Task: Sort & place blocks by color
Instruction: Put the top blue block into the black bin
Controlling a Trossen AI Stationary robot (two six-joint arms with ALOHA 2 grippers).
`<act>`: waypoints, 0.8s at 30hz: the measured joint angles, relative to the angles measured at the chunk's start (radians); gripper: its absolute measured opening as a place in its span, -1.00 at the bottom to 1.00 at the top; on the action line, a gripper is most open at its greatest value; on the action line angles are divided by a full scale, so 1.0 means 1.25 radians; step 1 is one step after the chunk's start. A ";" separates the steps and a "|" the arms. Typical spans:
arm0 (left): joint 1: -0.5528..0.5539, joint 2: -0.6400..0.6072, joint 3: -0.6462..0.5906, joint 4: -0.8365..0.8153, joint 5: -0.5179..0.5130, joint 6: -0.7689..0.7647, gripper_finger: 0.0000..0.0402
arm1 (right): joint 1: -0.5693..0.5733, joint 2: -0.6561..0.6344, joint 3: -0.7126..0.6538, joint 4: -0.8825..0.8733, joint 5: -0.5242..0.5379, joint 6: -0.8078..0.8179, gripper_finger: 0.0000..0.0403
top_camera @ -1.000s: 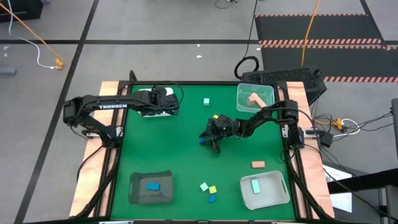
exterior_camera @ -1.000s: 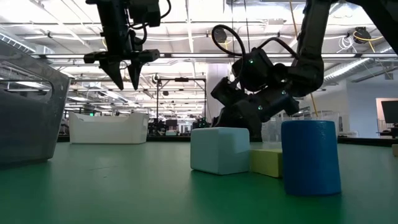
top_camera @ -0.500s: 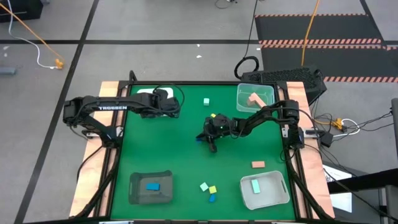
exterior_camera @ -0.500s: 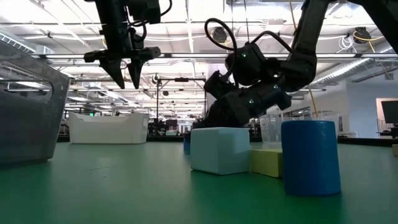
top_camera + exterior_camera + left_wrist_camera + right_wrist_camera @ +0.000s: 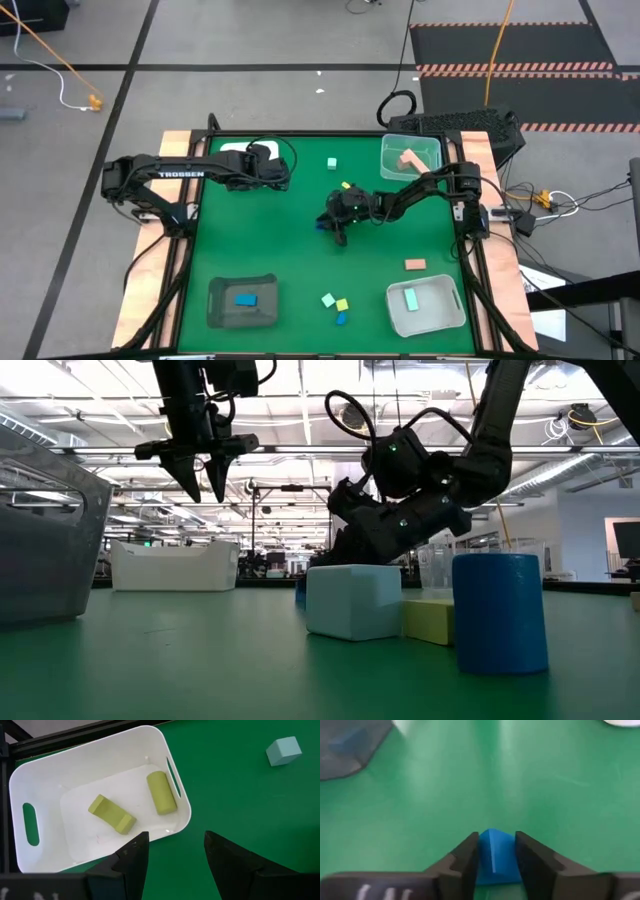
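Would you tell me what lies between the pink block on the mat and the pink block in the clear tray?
The right arm, reaching over the green mat between the loose pink block and the clear tray, in the high view.

"TROSSEN" on left arm point(image 5: 180, 172)

We note the left gripper point(image 5: 283, 172) above the far-left tray point(image 5: 100, 795) holding two blocks, the right gripper point(image 5: 328, 222) mid-table with a block point(image 5: 494, 855) between its fingers, and three blocks point(image 5: 335, 305) between the two near trays.
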 joint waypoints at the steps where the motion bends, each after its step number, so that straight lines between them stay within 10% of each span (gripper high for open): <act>1: 0.000 0.000 0.000 0.000 0.000 0.000 -0.05 | 0.002 -0.001 0.000 -0.006 0.026 0.013 -0.37; 7: 0.000 0.000 0.000 0.000 0.008 0.000 -0.05 | 0.001 -0.002 0.000 -0.010 0.017 0.034 -0.15; 19: -0.008 0.000 0.000 -0.002 0.012 0.015 -0.05 | 0.005 -0.057 0.000 -0.148 0.042 -0.482 -0.16; 24: -0.016 0.000 0.000 -0.002 0.013 0.016 -0.05 | 0.007 -0.199 -0.008 -0.233 0.074 -0.406 -0.16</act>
